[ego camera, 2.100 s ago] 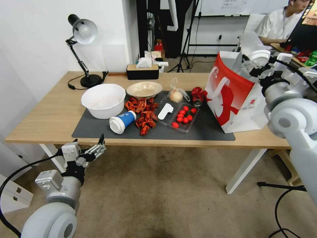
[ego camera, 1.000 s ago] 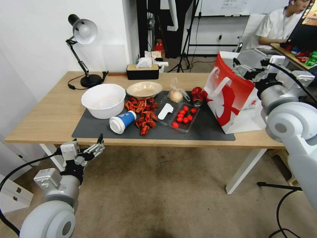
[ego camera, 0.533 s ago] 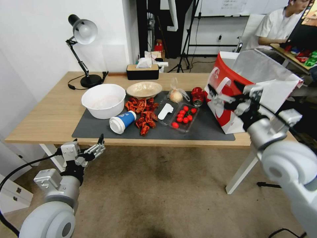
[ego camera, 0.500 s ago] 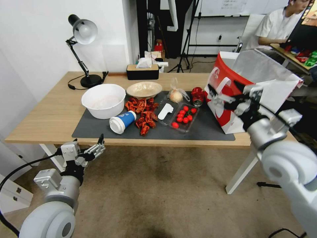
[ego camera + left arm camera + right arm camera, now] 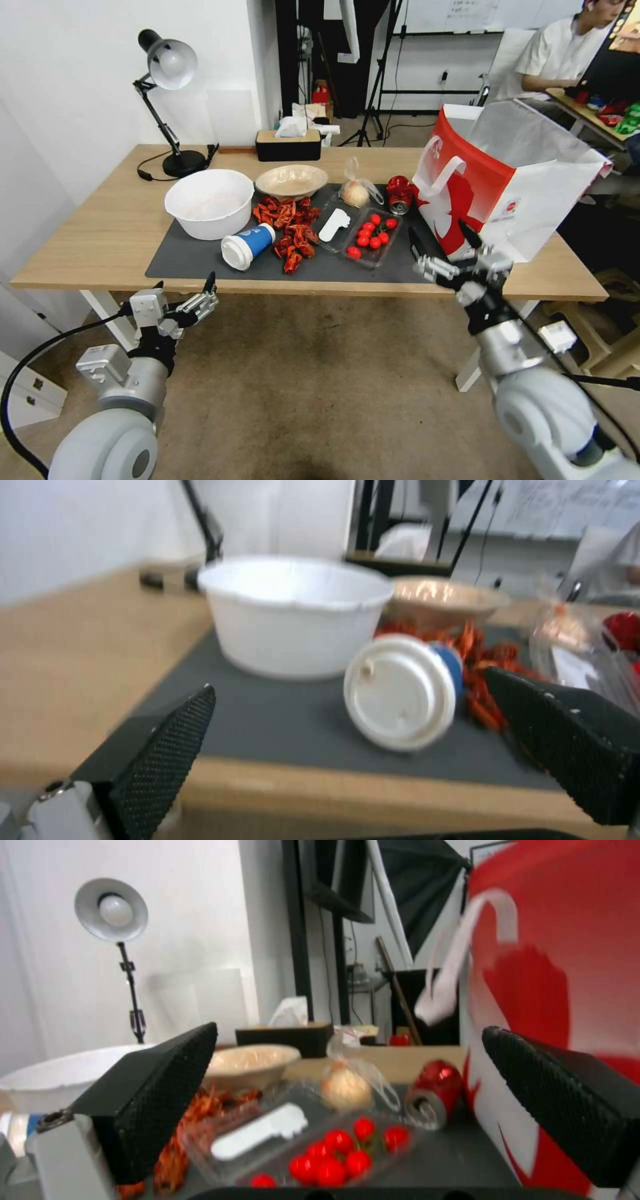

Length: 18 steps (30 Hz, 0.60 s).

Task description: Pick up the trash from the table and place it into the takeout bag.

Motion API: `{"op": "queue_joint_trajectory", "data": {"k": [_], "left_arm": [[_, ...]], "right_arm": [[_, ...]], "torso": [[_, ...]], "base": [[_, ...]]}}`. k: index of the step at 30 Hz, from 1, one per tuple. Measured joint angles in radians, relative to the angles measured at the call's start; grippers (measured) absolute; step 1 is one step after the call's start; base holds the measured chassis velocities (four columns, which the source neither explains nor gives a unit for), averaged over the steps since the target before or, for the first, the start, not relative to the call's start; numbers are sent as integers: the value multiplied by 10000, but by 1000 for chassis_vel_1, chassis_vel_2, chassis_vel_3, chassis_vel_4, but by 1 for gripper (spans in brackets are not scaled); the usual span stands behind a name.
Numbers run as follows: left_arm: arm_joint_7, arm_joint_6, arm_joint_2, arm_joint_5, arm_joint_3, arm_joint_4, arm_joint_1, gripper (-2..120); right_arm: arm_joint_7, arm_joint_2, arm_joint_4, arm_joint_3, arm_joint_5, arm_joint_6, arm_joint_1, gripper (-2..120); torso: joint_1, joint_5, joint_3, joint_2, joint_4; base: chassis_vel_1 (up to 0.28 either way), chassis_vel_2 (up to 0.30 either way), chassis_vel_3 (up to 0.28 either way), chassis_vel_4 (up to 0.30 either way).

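Both grippers hang wide open and empty at the near edge of the long light-wood table (image 5: 100, 227), left gripper (image 5: 190, 303) facing the toppled blue-white lidded paper cup (image 5: 247, 245), right gripper (image 5: 445, 257) just before the boxy red-and-white takeout bag (image 5: 507, 187), still drawing back from it.

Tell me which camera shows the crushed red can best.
The right wrist view: the crushed red can sits close, its silver end facing the camera, beside the takeout bag. The head view shows it small; the left wrist view catches a red blur at the frame's edge.
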<state>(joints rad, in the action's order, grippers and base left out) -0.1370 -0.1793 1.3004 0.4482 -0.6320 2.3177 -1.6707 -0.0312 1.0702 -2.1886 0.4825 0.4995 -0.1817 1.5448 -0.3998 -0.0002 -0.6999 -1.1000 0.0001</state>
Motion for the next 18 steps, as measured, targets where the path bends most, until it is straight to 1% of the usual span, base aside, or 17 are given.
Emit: {"op": "queue_joint_trajectory", "data": {"k": [1, 2, 3, 4, 6, 7, 9, 10, 13, 18], "left_arm": [[0, 0, 0, 0, 0, 0, 0, 100], [293, 594, 6, -358, 18, -238, -22, 100], [470, 971, 8, -523, 35, -393, -45, 100], [470, 971, 8, -523, 35, -393, -45, 100], [1004, 2111, 6, -742, 69, -892, -117, 100], [1004, 2111, 6, -742, 69, -892, -117, 100], [1433, 3021, -4, -861, 48, -1330, -151, 100], [1433, 3021, -4, -861, 48, -1330, -151, 100], [1739, 3488, -21, -990, 10, -1687, -232, 100], [1790, 3680, -43, -1012, 8, -1855, -270, 100]], "right_arm": [[0, 0, 0, 0, 0, 0, 0, 100], [26, 95, 27, 55, -89, -44, 293, 100], [32, 139, 48, 95, -136, -73, 473, 100], [32, 139, 48, 95, -136, -73, 473, 100], [14, 225, 70, 232, -260, -108, 988, 100], [14, 225, 70, 232, -260, -108, 988, 100], [-105, 282, 53, 262, -282, -108, 1261, 100], [-105, 282, 53, 262, -282, -108, 1261, 100], [-195, 376, 41, 231, -266, -16, 1463, 100], [-255, 422, 56, 171, -217, 223, 1512, 100]], "torso": [[0, 0, 0, 0, 0], [0, 2, 0, 0, -2], [0, 1, 0, 0, -3], [0, 1, 0, 0, -3], [0, 2, 0, 1, 0], [0, 2, 0, 1, 0], [-2, 1, 0, 0, -1], [-2, 1, 0, 0, -1], [-2, 2, -1, 0, -1], [-2, 2, -1, 0, 0]], "base": [[0, 0, 0, 0], [0, 0, 0, 0], [0, 0, 0, 0], [0, 0, 0, 0], [0, 0, 0, 0], [0, 0, 0, 0], [0, 0, 0, 0], [0, 0, 0, 0], [0, 0, 0, 0], [0, 0, 0, 0]]}}
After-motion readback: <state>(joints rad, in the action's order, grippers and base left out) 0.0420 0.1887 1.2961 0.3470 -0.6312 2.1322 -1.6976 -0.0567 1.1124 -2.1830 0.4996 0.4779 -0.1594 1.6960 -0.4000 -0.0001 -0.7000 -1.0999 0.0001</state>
